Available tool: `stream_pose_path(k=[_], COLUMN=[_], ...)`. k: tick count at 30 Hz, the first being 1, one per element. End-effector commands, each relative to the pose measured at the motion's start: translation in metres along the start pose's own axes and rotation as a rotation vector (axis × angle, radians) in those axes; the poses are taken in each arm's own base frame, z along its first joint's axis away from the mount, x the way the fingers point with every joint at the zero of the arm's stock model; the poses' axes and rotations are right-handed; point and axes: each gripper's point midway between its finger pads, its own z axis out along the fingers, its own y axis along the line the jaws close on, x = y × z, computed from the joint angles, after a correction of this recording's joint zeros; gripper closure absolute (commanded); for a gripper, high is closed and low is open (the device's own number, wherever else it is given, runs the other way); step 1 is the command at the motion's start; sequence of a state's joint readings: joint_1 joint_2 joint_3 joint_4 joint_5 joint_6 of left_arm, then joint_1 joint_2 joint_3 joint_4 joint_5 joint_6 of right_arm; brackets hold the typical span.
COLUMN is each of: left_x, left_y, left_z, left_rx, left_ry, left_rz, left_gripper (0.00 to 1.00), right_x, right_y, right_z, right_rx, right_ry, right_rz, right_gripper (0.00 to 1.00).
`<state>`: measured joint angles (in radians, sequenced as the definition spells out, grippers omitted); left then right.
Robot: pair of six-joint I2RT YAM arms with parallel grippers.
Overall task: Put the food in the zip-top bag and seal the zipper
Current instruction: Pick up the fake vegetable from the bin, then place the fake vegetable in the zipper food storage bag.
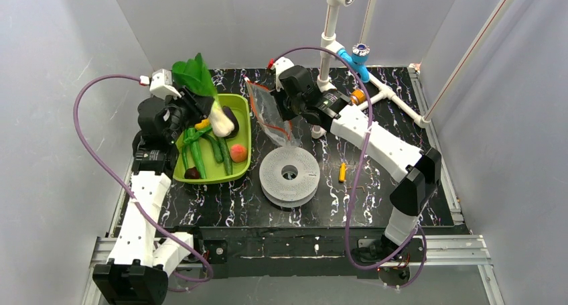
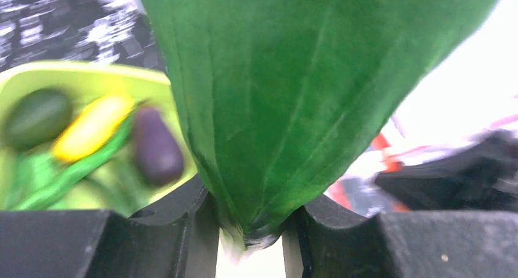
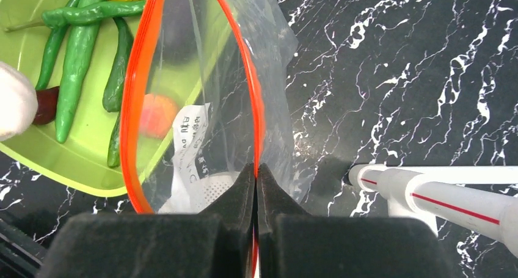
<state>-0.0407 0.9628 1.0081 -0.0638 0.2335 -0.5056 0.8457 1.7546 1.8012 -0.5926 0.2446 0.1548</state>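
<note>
The left gripper [image 2: 250, 229] is clamping the white-and-green leafy stalk [image 1: 201, 84] where leaf meets stem, holding it over the green tray [image 1: 246, 144]. The right gripper [image 3: 256, 186] is pinching the zipper [image 3: 131, 107], holding the zip-top bag [image 1: 268, 110] open-mouthed just beside the tray above the worktop [image 1: 402, 204]. Judging by the floppy leaf, feeding the white end first into the widest gap is looking safest.

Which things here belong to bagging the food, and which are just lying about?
Job: zip-top bag in the right hand, zipper, leafy stalk in the left hand, eggplant, yellow piece, round fruit, green peppers.
Lying about: perforated disc, yellow-orange stick, pipe frame, orange fitting.
</note>
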Motion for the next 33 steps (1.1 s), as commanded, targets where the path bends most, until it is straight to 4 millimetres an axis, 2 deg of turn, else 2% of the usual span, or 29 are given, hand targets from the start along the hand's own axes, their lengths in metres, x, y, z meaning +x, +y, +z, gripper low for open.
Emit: stream_pose_path(k=[1,4,6,9,11,14,18,22,28,33], left_x=[-0.053,-0.064,-0.062,-0.042,-0.03,-0.016,0.0,-0.004,-0.01,-0.007], left_y=[-0.12,-0.147,-0.162,-0.19,-0.192,-0.188,-0.171,-0.163,-0.13,-0.132], left_z=[-0.033,-0.046,-0.049,-0.046,-0.037,-0.023,0.005,0.008,0.014,0.025], left_rx=[0.62,0.761,0.832,0.928,0.912,0.876,0.78,0.734,0.556,0.565], left_ry=[-0.151,-0.175,-0.179,-0.195,-0.204,-0.22,-0.243,-0.287,-0.359,-0.347], left_rz=[-0.062,-0.054,-0.027,0.055,0.102,0.128,0.14,0.124,0.091,0.032], left_gripper=[0.87,0.87,0.87,0.88,0.89,0.91,0.97,0.98,0.98,0.98], right_x=[-0.02,-0.019,-0.019,-0.021,-0.023,-0.025,-0.024,-0.023,-0.027,-0.03], right_y=[0.006,0.007,0.01,0.013,0.014,0.015,0.014,0.013,0.015,0.02], right_z=[-0.007,-0.006,-0.006,-0.009,-0.012,-0.016,-0.018,-0.02,-0.024,-0.024], right_rx=[-0.053,-0.07,-0.086,-0.108,-0.115,-0.126,-0.132,-0.151,-0.179,-0.208], right_ry=[-0.036,-0.027,-0.025,-0.03,-0.036,-0.042,-0.048,-0.041,-0.053,-0.059], right_rz=[0.054,0.065,0.074,0.089,0.095,0.101,0.109,0.133,0.152,0.167], right_gripper=[0.99,0.99,0.99,0.99,0.99,0.99,0.99,0.99,0.99,0.99])
